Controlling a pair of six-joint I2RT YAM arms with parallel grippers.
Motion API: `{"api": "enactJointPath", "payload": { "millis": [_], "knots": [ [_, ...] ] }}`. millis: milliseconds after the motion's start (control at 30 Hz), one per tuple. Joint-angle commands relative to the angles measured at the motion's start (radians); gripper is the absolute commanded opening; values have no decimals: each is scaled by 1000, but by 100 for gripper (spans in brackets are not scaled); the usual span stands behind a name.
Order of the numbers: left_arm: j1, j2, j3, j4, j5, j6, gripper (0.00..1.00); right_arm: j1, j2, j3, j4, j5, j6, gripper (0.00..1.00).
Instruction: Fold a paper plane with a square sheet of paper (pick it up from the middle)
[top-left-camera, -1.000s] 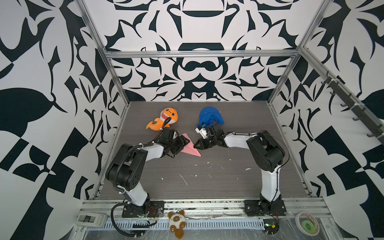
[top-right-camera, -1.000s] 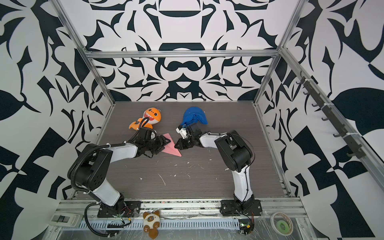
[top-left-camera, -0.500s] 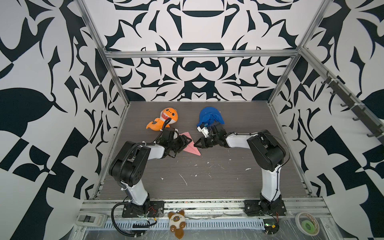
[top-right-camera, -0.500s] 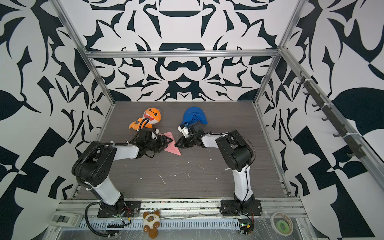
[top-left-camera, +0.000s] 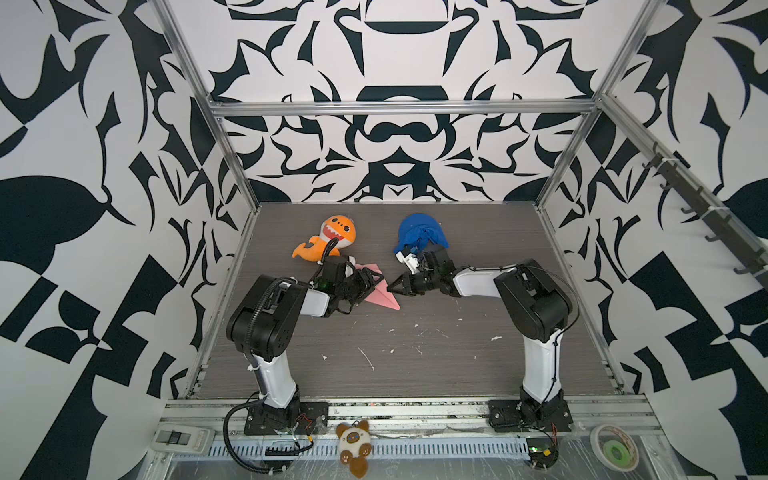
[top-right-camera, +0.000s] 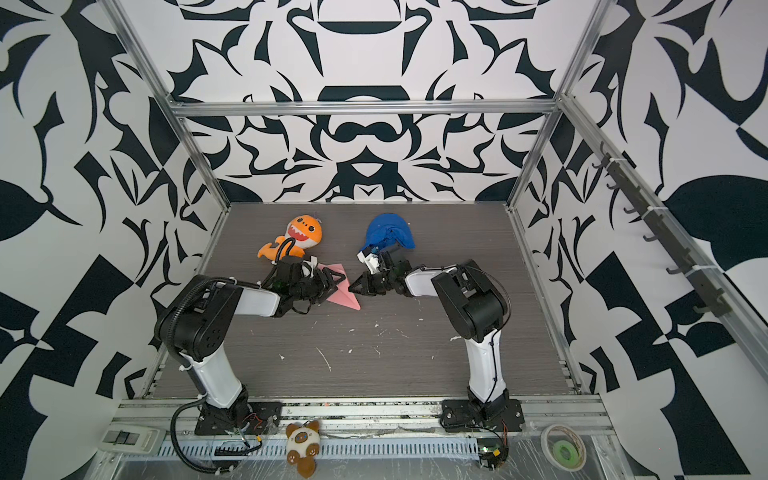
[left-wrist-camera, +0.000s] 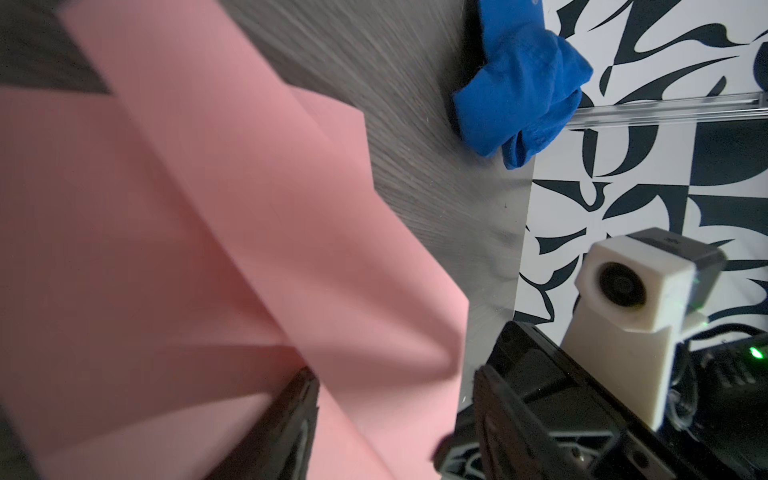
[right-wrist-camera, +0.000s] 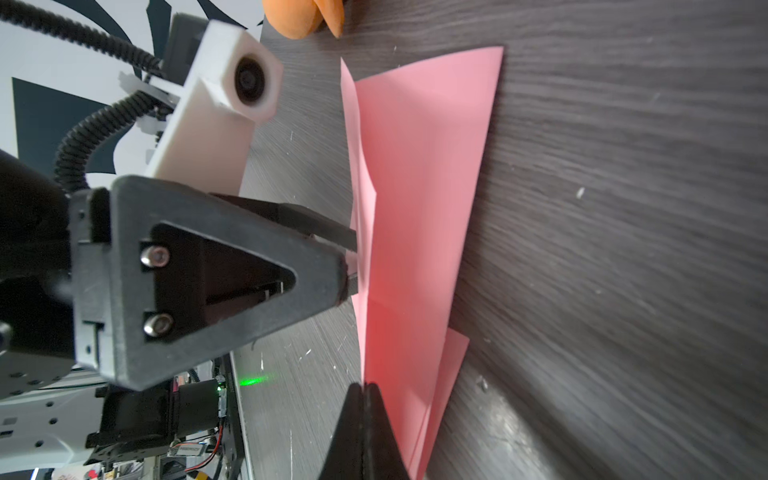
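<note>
One dark table (top-left-camera: 415, 353), two arms, my left arm (top-left-camera: 266, 316) and right arm (top-left-camera: 536, 307), one orange shark plush (top-left-camera: 332, 237), one blue cloth lump (top-left-camera: 419, 235) and one pink paper plane (top-left-camera: 384, 298). The plane lies mid-table between both pincers. My left gripper (top-left-camera: 372, 279) straddles its raised fold, jaws apart. My right gripper (top-left-camera: 390, 287), fingers pressed together, touches the edge near the nose; I cannot tell if it pinches paper.

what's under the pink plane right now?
The paper plane lies on the dark table; nothing else shows at its edges. The left gripper covers part of it, so under there is hidden.
</note>
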Motion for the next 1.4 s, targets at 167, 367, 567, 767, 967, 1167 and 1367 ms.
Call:
{"api": "enactJointPath", "payload": {
  "millis": [167,367,567,767,967,1167,1367],
  "knots": [
    [4,43,26,115,71,-43,59,-10,7,-8,63,-38,39,6],
    [6,38,-2,190,79,-57,52,-21,19,-7,55,-23,61,7],
    [7,34,-12,188,77,-50,45,-27,38,4,21,-13,69,9],
    [7,31,-4,159,75,-24,34,-27,39,13,8,-13,70,10],
    [7,24,31,42,51,49,32,-27,40,19,1,-20,70,11],
    [7,32,59,-48,26,102,36,-28,49,25,-9,-20,65,11],
    [5,52,87,-61,45,116,36,-28,59,37,-17,-27,66,12]
  ]
}}
